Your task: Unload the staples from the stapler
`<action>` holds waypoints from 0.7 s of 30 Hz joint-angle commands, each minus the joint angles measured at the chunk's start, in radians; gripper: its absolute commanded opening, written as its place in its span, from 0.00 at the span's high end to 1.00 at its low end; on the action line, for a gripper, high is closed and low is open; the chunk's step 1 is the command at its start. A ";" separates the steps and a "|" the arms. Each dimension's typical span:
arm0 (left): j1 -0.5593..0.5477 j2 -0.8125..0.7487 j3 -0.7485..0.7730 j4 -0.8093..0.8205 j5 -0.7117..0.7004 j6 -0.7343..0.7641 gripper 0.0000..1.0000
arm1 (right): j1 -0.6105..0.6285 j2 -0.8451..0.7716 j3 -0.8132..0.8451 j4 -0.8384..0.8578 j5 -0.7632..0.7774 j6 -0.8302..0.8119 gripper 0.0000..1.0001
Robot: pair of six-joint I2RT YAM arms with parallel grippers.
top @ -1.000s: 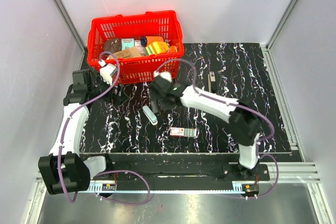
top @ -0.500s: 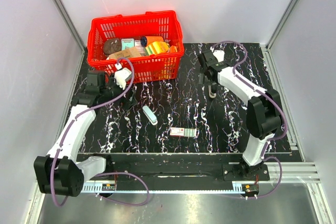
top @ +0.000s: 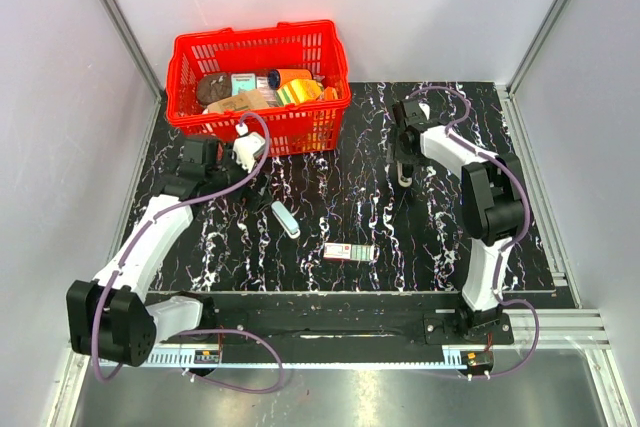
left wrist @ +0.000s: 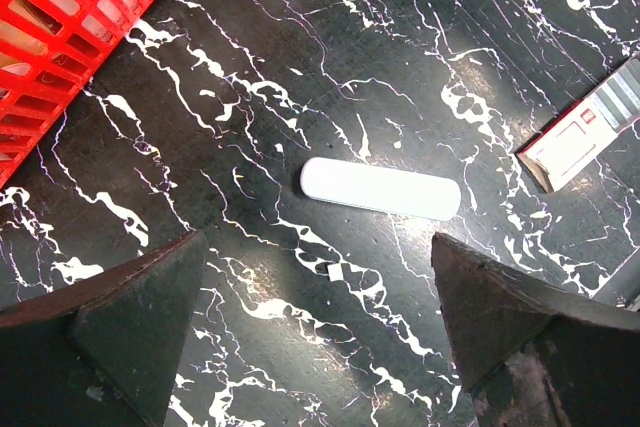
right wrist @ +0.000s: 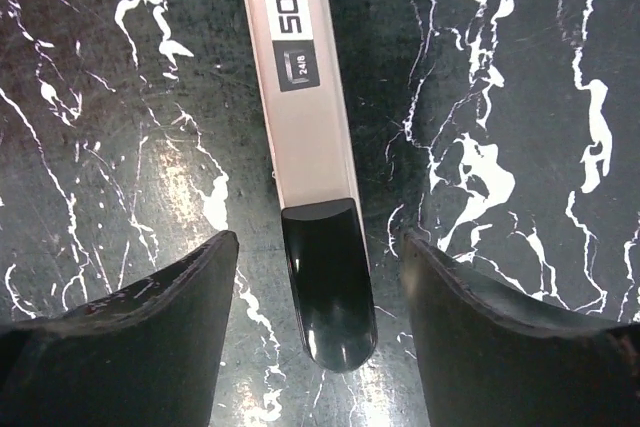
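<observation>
The red basket [top: 300, 132] holds a jumble of small packets [top: 250, 87], hard to identify. The stapler [right wrist: 305, 147] lies on the surface [right wrist: 520, 347] between the right jaws, which stand apart, not touching it. The left jaws gape over a white bar [left wrist: 380, 188].

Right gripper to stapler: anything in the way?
Nothing visible. The stapler lies flat on the table directly under the right gripper, between its open fingers, with bare tabletop on both sides. Neither finger touches it.

light: bright, even | glare: soft sheen on table [right wrist: 185, 192] just ahead of right gripper [right wrist: 318, 242] | focus: sharp — fingers [right wrist: 120, 337] softer
</observation>
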 commanded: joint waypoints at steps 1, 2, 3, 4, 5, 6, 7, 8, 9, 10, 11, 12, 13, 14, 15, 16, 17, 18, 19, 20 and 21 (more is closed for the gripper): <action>-0.011 0.009 0.001 0.054 -0.040 -0.016 0.01 | 0.001 0.008 0.021 0.056 -0.068 -0.022 0.32; -0.014 0.011 0.000 0.054 -0.041 -0.014 0.01 | 0.001 0.003 0.013 0.061 -0.068 -0.019 0.35; -0.017 0.014 0.000 0.054 -0.046 -0.014 0.01 | 0.001 0.001 0.007 0.067 -0.069 -0.017 0.39; -0.022 0.016 0.000 0.054 -0.052 -0.013 0.01 | 0.001 0.001 0.001 0.066 -0.069 -0.016 0.43; -0.026 0.019 0.000 0.052 -0.060 -0.013 0.01 | 0.001 -0.003 -0.004 0.067 -0.068 -0.011 0.48; -0.031 0.020 -0.002 0.058 -0.070 -0.014 0.01 | 0.001 -0.008 -0.011 0.070 -0.068 -0.011 0.51; -0.042 0.017 -0.006 0.069 -0.087 -0.022 0.01 | 0.001 -0.015 -0.020 0.076 -0.068 -0.010 0.57; -0.052 0.019 -0.013 0.089 -0.112 -0.034 0.01 | 0.001 -0.028 -0.034 0.086 -0.068 -0.003 0.60; -0.068 0.016 -0.023 0.115 -0.132 -0.054 0.01 | 0.001 -0.038 -0.046 0.095 -0.074 -0.002 0.63; -0.088 0.013 -0.032 0.150 -0.158 -0.074 0.01 | 0.001 -0.055 -0.057 0.102 -0.078 0.004 0.65; -0.123 0.017 -0.036 0.175 -0.179 -0.085 0.01 | 0.001 -0.069 -0.074 0.116 -0.085 0.009 0.67; -0.163 0.023 -0.030 0.193 -0.204 -0.092 0.01 | 0.001 -0.078 -0.083 0.129 -0.092 0.015 0.72; -0.192 0.031 -0.026 0.219 -0.218 -0.100 0.01 | 0.001 -0.097 -0.093 0.130 -0.106 0.023 0.76; -0.220 0.049 -0.013 0.233 -0.216 -0.108 0.01 | 0.004 -0.109 -0.102 0.130 -0.126 0.032 0.80; -0.237 0.068 -0.003 0.244 -0.213 -0.114 0.01 | 0.008 -0.124 -0.111 0.130 -0.143 0.042 0.83; -0.253 0.081 0.015 0.256 -0.212 -0.120 0.01 | 0.018 -0.147 -0.126 0.138 -0.154 0.052 0.86; -0.264 0.103 0.030 0.265 -0.198 -0.129 0.01 | 0.033 -0.172 -0.145 0.151 -0.158 0.056 0.88; -0.270 0.121 0.041 0.272 -0.178 -0.138 0.01 | 0.066 -0.205 -0.172 0.179 -0.163 0.066 0.90; -0.275 0.140 0.053 0.279 -0.158 -0.147 0.01 | 0.099 -0.241 -0.194 0.193 -0.148 0.067 0.91; -0.280 0.158 0.059 0.285 -0.140 -0.160 0.01 | 0.130 -0.271 -0.211 0.211 -0.135 0.075 0.91; -0.283 0.173 0.061 0.298 -0.124 -0.170 0.01 | 0.161 -0.304 -0.226 0.230 -0.131 0.081 0.92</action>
